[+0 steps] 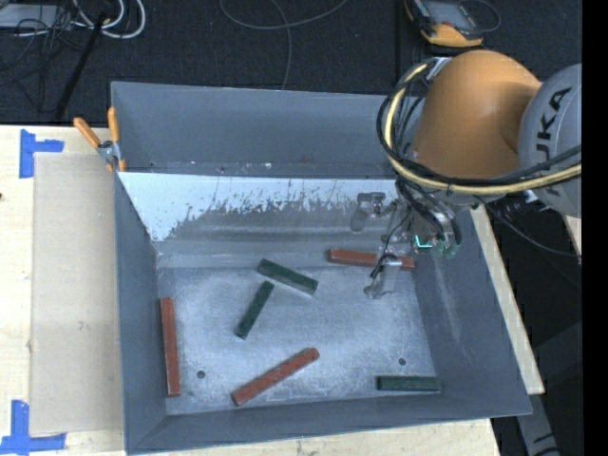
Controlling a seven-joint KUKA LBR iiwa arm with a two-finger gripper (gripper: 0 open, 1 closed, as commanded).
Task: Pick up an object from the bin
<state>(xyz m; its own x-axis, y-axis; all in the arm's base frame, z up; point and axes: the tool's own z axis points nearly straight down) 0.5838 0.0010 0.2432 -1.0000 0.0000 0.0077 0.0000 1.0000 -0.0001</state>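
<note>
My gripper [371, 248] hangs at the right side of the bin, under the orange cover. It is open. One fingertip [363, 211] stands toward the back wall and the other [379, 283] toward the front. A short red-brown bar [350, 256] lies flat on the bin floor between them, its middle hidden under the gripper. Whether the fingers touch the bar I cannot tell. A dark green bar [288, 275] lies just to the left of it.
A second dark green bar [254, 310] lies mid-bin. A long red-brown bar [275, 376] lies near the front, and another red-brown bar [169, 346] runs along the left wall. A third green bar [408, 384] sits in the front right corner.
</note>
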